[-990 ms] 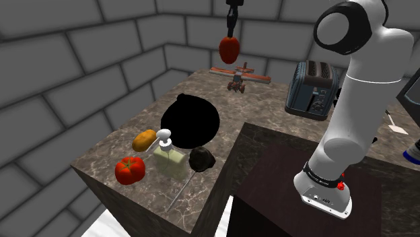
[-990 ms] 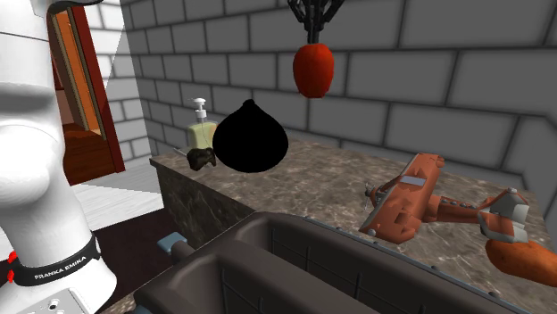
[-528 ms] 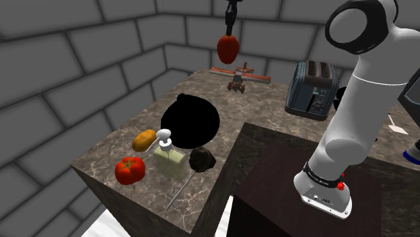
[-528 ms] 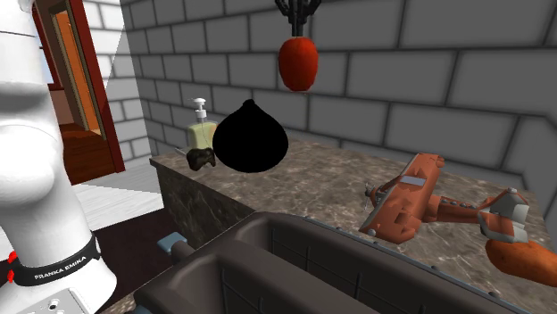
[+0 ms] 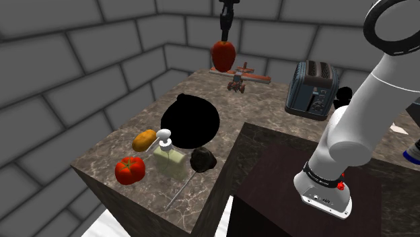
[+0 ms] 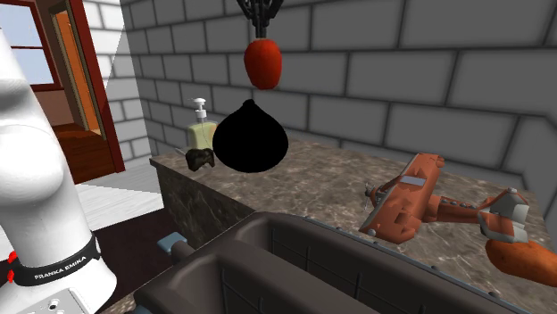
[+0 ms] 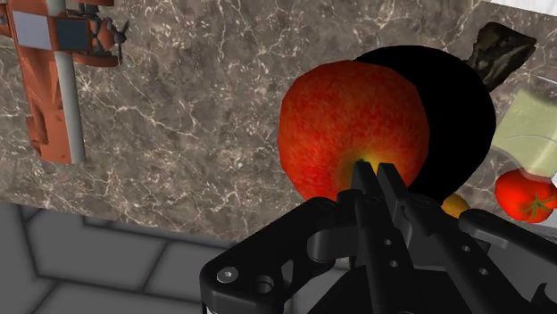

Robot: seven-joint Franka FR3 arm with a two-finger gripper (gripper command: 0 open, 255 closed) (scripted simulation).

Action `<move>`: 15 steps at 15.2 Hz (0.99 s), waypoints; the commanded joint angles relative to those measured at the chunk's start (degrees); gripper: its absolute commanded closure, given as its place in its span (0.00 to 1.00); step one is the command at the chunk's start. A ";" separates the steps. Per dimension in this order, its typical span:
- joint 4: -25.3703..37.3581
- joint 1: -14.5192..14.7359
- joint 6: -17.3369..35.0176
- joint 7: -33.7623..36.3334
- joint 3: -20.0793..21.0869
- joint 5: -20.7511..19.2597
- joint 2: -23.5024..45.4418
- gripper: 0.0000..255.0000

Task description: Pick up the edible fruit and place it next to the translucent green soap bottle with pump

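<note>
We saw the gripper (image 5: pixel 225 38) clamped on a red apple (image 5: pixel 223 56), held high in the air over the marble counter (image 5: pixel 256 108). The soap bottle (image 5: pixel 168 156) stood well apart from it, just beside a tomato (image 5: pixel 130 170).

One red apple (image 5: pixel 223 55), one tomato (image 5: pixel 130 170), one soap bottle (image 5: pixel 169 159). One toy plane (image 5: pixel 240 75) and one toaster (image 5: pixel 311 89), a single black round shape (image 5: pixel 190 122) too
</note>
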 commanded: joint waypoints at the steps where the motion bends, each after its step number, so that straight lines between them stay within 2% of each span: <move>1: -1.73 1.32 0.33 3.08 1.73 -0.16 -1.55 1.00; 8: -6.89 5.25 1.33 12.97 7.72 0.14 -6.20 1.00; 15: -8.41 8.97 1.85 23.01 14.05 1.02 -7.73 1.00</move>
